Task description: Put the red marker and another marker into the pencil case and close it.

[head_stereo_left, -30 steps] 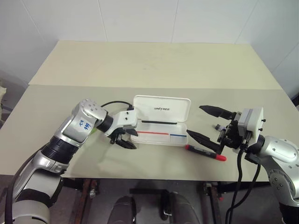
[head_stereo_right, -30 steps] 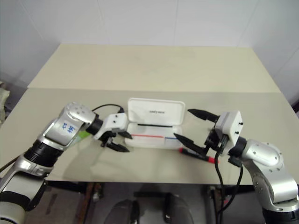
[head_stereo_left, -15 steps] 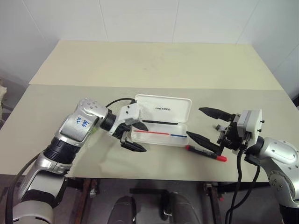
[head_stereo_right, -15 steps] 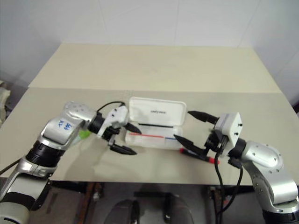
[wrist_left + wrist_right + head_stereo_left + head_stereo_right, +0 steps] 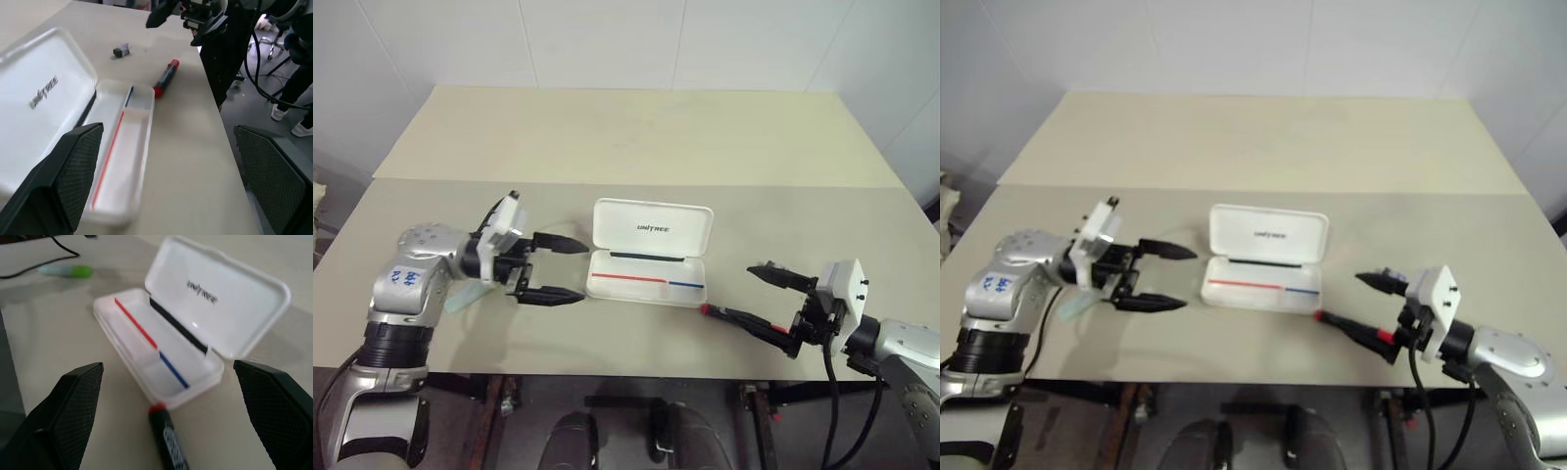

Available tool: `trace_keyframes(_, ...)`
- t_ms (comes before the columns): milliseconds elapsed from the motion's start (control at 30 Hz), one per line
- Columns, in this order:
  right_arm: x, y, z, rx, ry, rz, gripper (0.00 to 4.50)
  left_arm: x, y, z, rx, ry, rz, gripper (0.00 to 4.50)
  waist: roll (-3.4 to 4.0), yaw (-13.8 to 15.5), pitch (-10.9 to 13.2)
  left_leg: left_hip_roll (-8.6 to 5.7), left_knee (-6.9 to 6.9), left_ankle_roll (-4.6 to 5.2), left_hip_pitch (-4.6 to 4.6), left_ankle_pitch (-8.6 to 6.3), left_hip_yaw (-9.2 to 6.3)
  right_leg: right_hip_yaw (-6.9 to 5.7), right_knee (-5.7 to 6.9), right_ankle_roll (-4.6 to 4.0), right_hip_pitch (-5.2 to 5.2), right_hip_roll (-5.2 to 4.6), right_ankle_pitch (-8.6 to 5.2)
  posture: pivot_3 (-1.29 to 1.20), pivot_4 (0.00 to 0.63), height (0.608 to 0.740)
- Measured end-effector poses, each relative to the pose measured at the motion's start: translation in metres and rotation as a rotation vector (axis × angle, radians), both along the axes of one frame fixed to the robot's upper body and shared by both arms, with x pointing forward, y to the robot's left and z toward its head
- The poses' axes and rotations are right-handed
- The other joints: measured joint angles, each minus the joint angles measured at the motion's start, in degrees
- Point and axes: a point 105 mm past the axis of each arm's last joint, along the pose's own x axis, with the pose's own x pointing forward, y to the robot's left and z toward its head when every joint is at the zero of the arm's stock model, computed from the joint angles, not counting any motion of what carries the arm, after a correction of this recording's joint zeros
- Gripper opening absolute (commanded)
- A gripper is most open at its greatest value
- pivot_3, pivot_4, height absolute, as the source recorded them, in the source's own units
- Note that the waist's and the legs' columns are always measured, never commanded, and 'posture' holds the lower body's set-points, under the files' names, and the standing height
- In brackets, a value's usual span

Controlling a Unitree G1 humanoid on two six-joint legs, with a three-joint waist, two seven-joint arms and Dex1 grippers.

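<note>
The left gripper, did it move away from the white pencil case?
Yes. The left gripper has pulled back leftward from the pencil case, which has stayed put.

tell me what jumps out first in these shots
The white pencil case lies open mid-table, lid up, its tray showing only thin red, blue and black stripes. The red marker lies on the table just off its right end, between the open right gripper's fingers. The open left gripper hovers beside the case's left end.

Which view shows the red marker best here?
The left wrist view: the red marker lies unobstructed beside the pencil case. The right wrist view shows one capped end. In the head views the right gripper covers most of it.
</note>
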Motion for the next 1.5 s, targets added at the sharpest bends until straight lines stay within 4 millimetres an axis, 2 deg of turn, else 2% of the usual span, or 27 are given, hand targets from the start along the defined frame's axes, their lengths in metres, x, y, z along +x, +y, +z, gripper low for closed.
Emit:
trace_keyframes(133,-0.007,-0.013,-0.022,-0.032,0.077,-0.024,4.5,-0.002,0.029,-0.007,0.02,0.024,0.083,4.48,0.0,0.05,0.0,0.08,-0.01,-0.01,0.01,0.0,-0.01,0.01,-0.06,-0.01,0.0,-0.03,-0.02,0.0,0.15,0.74)
trace_keyframes(200,-0.007,-0.019,-0.029,-0.052,0.096,-0.024,4.5,-0.003,0.036,-0.008,0.021,0.032,0.105,4.48,0.0,0.04,0.0,0.09,-0.01,0.0,-0.01,-0.01,0.0,0.01,-0.1,0.0,0.0,-0.04,-0.01,0.0,0.15,0.74)
trace_keyframes(300,-0.005,-0.027,-0.034,-0.074,0.106,-0.013,4.5,-0.004,0.039,-0.01,0.014,0.031,0.111,4.48,0.0,0.05,0.0,0.1,-0.02,0.01,-0.01,-0.02,0.02,0.02,-0.11,0.0,0.0,-0.05,0.0,0.0,0.15,0.74)
trace_keyframes(433,0.008,-0.034,-0.036,-0.085,0.098,0.011,4.5,-0.003,0.041,-0.01,0.007,0.01,0.113,4.48,0.0,-0.04,0.0,0.11,-0.03,0.01,0.0,-0.02,0.03,0.01,-0.11,-0.01,0.0,-0.03,0.0,0.0,0.15,0.74)
trace_keyframes(600,0.017,-0.039,-0.048,-0.101,0.141,0.054,4.5,-0.001,0.042,-0.007,-0.012,-0.014,0.112,4.48,0.0,0.0,0.0,0.09,-0.07,-0.04,0.0,-0.05,0.03,-0.01,-0.09,-0.05,-0.01,0.0,-0.03,0.0,0.15,0.74)
trace_keyframes(733,0.017,-0.04,-0.058,-0.107,0.183,0.093,3.56,0.0,0.043,-0.004,-0.026,-0.023,0.11,4.5,0.0,0.0,0.0,0.08,-0.07,-0.05,0.0,-0.06,0.04,-0.04,-0.05,-0.04,-0.01,0.0,-0.02,0.0,0.15,0.74)
trace_keyframes(1000,0.018,-0.042,-0.069,-0.154,0.165,0.136,0.68,-0.001,0.041,0.0,-0.041,-0.037,0.098,4.5,-0.02,-0.01,-0.02,0.08,-0.06,-0.07,0.08,-0.06,0.12,-0.08,-0.03,-0.04,-0.01,0.02,-0.02,0.0,0.15,0.74)
trace_keyframes(1300,0.02,-0.043,-0.07,-0.19,0.1,0.172,0.61,-0.001,0.04,0.002,-0.036,-0.069,0.087,4.5,-0.19,-0.01,-0.12,0.13,-0.04,-0.06,0.12,-0.06,0.23,-0.05,-0.02,0.0,0.0,-0.01,0.01,0.0,0.15,0.74)
trace_keyframes(1500,0.008,-0.053,-0.064,-0.253,0.099,0.21,0.61,0.002,0.035,0.002,-0.063,-0.14,0.07,4.5,-0.16,0.39,-0.12,0.1,-0.04,-0.01,0.06,-0.08,0.28,-0.05,-0.01,0.04,-0.01,-0.08,0.03,0.0,0.15,0.74)
